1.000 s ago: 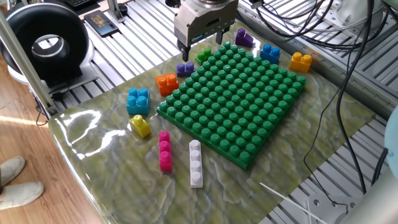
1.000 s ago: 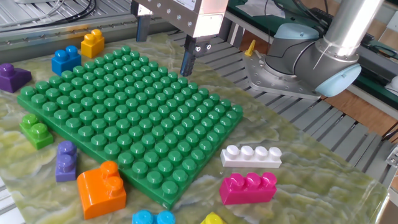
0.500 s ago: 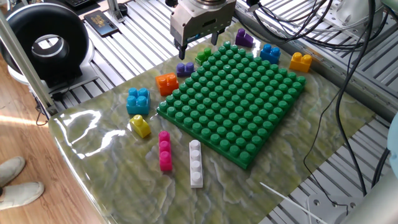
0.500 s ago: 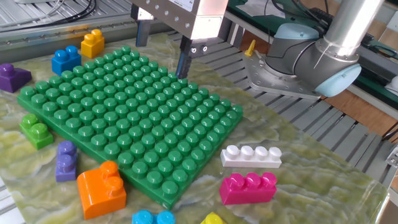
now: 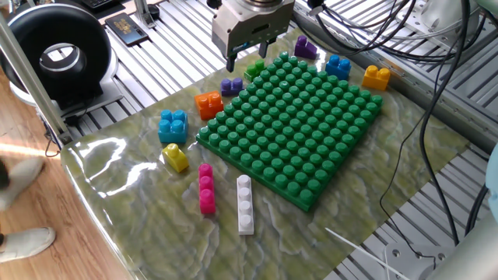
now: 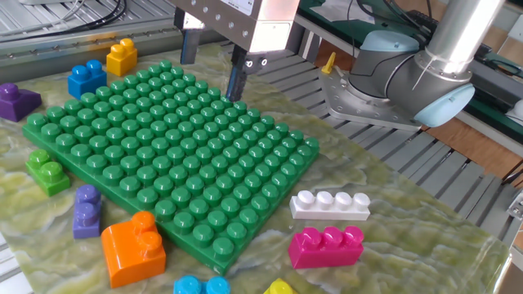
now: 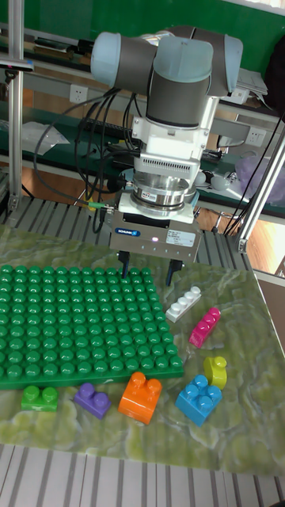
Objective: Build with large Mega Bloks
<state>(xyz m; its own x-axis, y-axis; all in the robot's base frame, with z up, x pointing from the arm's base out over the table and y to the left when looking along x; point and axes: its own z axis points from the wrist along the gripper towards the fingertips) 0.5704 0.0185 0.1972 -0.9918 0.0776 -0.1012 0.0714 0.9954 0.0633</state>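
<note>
My gripper (image 7: 148, 272) hangs jaws apart, empty, over the green baseplate (image 7: 79, 333). Tall view hides the dark-blue brick (image 6: 86, 77); yellow brick (image 6: 280, 287) is cropped in the other.

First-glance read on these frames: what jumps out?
The big green baseplate fills the middle of the mat, with nothing built on it. The gripper hangs open and empty over its edge. Loose bricks ring the plate: an orange brick and light blue brick on one side, a white brick and pink brick near a corner.
</note>
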